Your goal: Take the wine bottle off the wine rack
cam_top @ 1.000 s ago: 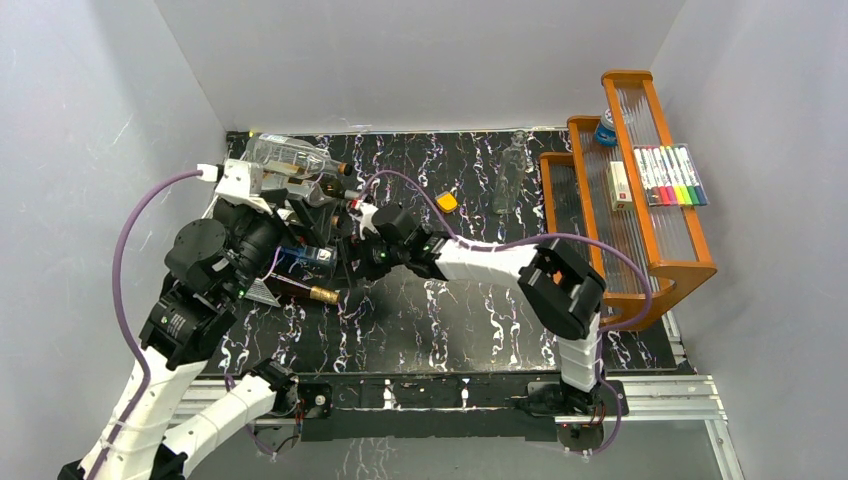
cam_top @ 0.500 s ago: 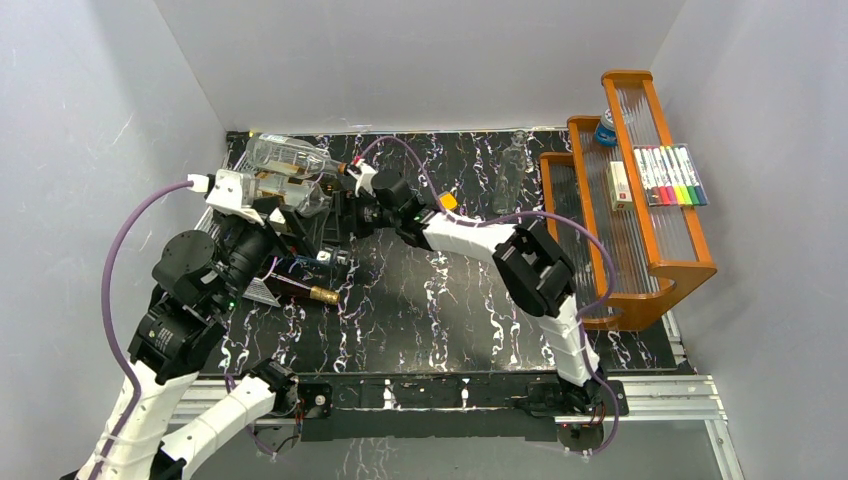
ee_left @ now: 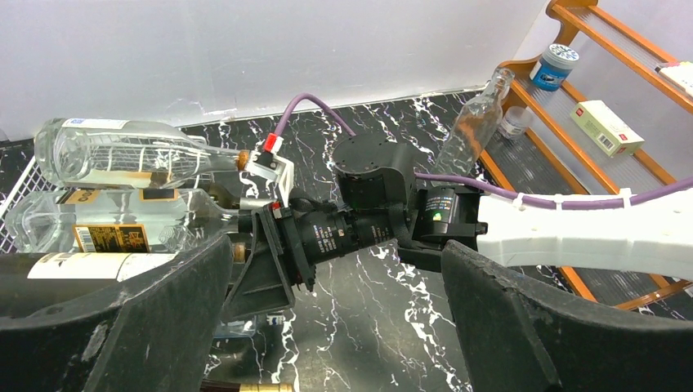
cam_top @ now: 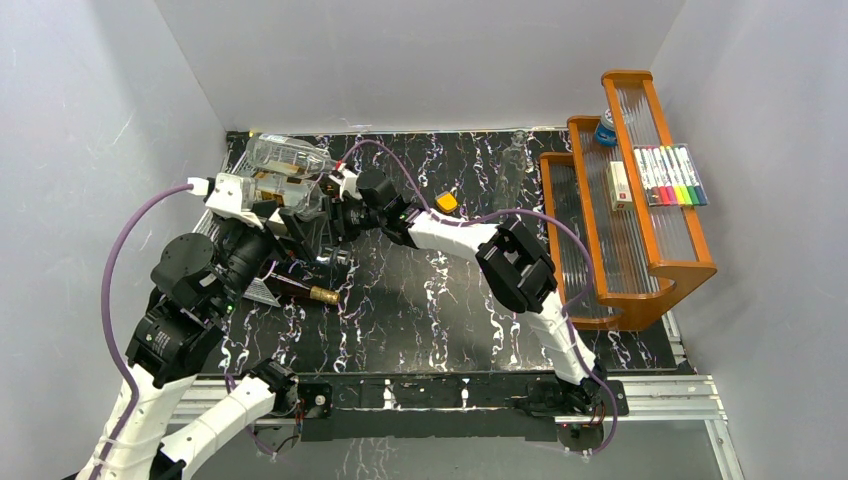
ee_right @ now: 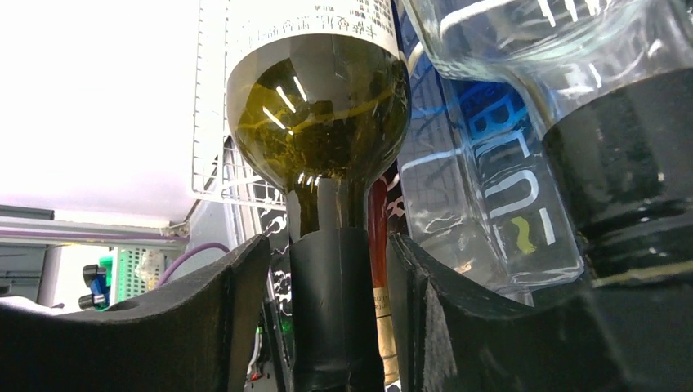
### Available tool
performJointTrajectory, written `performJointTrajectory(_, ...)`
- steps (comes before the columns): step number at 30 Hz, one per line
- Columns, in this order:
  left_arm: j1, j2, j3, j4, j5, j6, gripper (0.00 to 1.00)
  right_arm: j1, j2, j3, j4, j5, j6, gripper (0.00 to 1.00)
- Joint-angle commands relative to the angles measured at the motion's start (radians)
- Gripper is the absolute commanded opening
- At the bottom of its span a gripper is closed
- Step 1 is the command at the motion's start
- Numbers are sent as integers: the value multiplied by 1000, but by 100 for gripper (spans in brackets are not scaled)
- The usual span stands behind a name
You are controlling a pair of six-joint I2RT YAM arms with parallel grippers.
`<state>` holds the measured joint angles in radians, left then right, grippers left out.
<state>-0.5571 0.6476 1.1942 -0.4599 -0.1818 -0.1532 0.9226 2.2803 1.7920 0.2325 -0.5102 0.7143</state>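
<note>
While the white wire-grid rack [ee_right: 212, 122] sits tight in the upper-left corner against both walls, open room lies to the right of the bottle necks, over the black marbled table [cam_top: 450, 310].

Right wrist view: the dark green glass wine bottle with a white label [ee_right: 319, 98] lies in the rack. Its black-capped neck runs between the right gripper [ee_right: 327, 245] fingers, which straddle it unclamped, with a slit showing on the left side.

Left wrist view only: the left gripper [ee_left: 335, 253] is spread wide and empty, high before the rack. Two clear glass bottles [ee_left: 122, 151] are stacked above the wine bottle, and a blue-lettered clear bottle [ee_right: 490, 163] presses alongside it.

Top view, right edge: the orange wooden tiered shelf [cam_top: 680, 270], well apart. A small orange block [cam_top: 446, 203] lies beside the right arm.
</note>
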Motion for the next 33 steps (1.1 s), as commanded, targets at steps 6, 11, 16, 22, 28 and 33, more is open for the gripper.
performJointTrajectory(6, 5, 5, 19, 7, 6, 9, 98, -2, -10, 43, 29, -52, 9, 45)
performJointTrajectory(11, 5, 12, 24, 6, 9, 12, 98, -2, -47, 21, 74, -71, 53, 24)
performJointTrajectory(16, 5, 19, 11, 11, 13, 7, 98, -3, -109, -30, 149, -103, 108, 5)
performJointTrajectory(22, 5, 36, 8, 22, 21, 3, 98, -9, -202, -92, 198, -113, 142, 0)
performJointTrajectory(28, 6, 49, 13, 30, 25, 3, 98, -24, -277, -182, 289, -172, 226, 0)
performJointTrajectory(33, 5, 67, 18, 40, 33, 1, 98, -46, -349, -278, 366, -235, 285, 0)
